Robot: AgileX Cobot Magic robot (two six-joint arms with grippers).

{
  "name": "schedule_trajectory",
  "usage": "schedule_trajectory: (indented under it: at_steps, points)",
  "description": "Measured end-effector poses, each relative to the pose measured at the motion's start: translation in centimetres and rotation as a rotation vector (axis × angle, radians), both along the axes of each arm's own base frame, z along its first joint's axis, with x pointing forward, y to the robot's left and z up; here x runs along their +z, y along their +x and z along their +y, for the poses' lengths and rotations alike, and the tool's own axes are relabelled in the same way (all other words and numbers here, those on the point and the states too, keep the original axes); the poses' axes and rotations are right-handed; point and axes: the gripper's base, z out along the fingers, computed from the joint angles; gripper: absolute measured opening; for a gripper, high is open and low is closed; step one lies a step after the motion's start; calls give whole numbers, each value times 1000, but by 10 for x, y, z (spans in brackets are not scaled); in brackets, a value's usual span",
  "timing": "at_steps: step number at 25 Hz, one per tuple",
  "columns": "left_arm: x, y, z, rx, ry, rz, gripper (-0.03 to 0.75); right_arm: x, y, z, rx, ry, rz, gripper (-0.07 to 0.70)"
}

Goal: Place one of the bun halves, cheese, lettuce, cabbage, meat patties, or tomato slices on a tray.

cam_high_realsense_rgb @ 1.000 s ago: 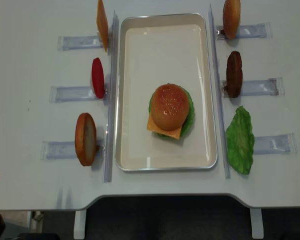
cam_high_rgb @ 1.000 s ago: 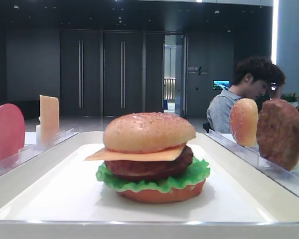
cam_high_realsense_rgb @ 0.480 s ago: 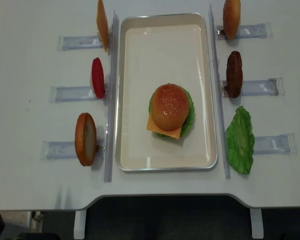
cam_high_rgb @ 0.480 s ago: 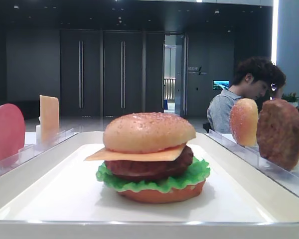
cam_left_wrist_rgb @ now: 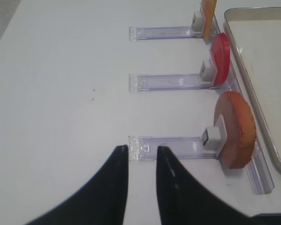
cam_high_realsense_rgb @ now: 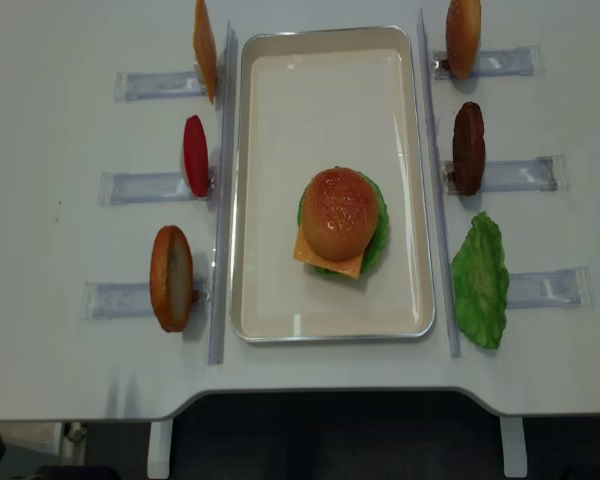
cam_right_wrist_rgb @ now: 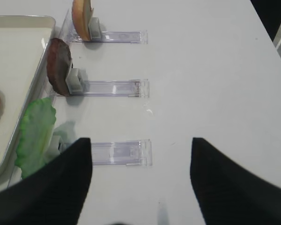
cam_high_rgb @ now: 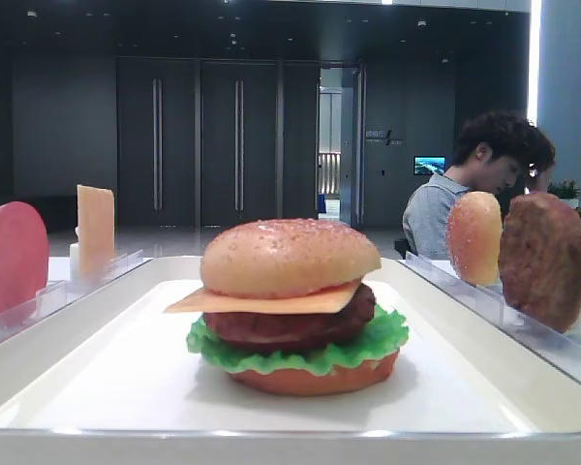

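A stacked burger stands on the white tray (cam_high_realsense_rgb: 310,100). It is topped by a speckled bun half (cam_high_rgb: 289,256), over cheese (cam_high_rgb: 271,301), a meat patty (cam_high_rgb: 290,327) and lettuce (cam_high_rgb: 300,356). My left gripper (cam_left_wrist_rgb: 142,148) hovers over the bare table at the end of a clear rack, jaws a narrow gap apart with nothing between them. My right gripper (cam_right_wrist_rgb: 140,140) is partly open above another clear rack, right of a loose lettuce leaf (cam_right_wrist_rgb: 35,131). Part of my left gripper shows at the lower left edge of the overhead view.
Clear racks flank the tray. On the left stand a cheese slice (cam_high_realsense_rgb: 204,48), a tomato slice (cam_high_realsense_rgb: 195,155) and an orange-brown bun piece (cam_high_realsense_rgb: 170,278). On the right stand a bun half (cam_high_realsense_rgb: 463,37) and a meat patty (cam_high_realsense_rgb: 468,148). A seated person (cam_high_rgb: 465,194) is behind.
The dark shape at the lower left edge of the overhead view has drawn back a little. The burger, tray and racked pieces have not moved.
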Motion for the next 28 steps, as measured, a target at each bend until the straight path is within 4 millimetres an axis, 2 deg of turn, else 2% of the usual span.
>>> schedule_trajectory:
  at_steps: [3, 6, 8, 12, 15, 21, 28]
  points:
    - [0, 0, 0, 0, 0, 0, 163, 0, 0, 0, 0, -1, 0, 434]
    - [0, 0, 0, 0, -1, 0, 199, 0, 0, 0, 0, -1, 0, 434]
    - [0, 0, 0, 0, -1, 0, 274, 0, 0, 0, 0, -1, 0, 434]
    - [0, 0, 1, 17, -2, 0, 505, 0, 0, 0, 0, -1, 0, 434]
    - [0, 0, 4, 51, -5, -1, 602, 0, 0, 0, 0, -1, 0, 434]
    - [0, 0, 4, 53, -5, -1, 625, 0, 0, 0, 0, -1, 0, 434]
    - [0, 0, 4, 53, -5, -1, 610, 0, 0, 0, 0, -1, 0, 434]
